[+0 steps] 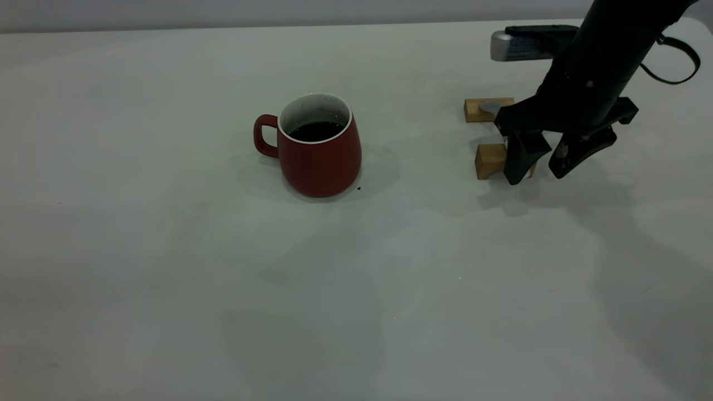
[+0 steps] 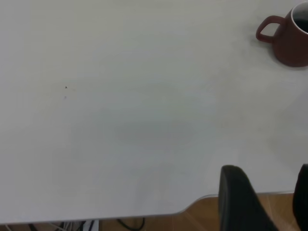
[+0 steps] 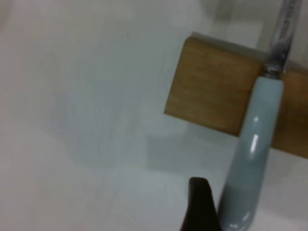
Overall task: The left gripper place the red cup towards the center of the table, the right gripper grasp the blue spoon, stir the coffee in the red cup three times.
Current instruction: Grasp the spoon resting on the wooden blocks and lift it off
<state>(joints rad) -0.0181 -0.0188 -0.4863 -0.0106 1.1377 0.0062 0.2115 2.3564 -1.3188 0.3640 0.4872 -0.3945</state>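
Nearest the exterior camera, the bare table point(image 1: 167, 306) is stretching toward the cup point(image 1: 320, 146), which is sitting upright, red, white-rimmed, handle facing away from the blocks, holding dark coffee point(image 1: 316, 131). Well to its other side, the right gripper point(image 1: 537, 167) is angling down, fingers spread beside the near block point(image 1: 490, 160). Its wrist view is showing the spoon point(image 3: 250, 159), pale handle lying across that block, one finger point(image 3: 198, 207) just beside it. The left gripper point(image 2: 262, 202), released, is hanging at the table's edge, far from the cup.
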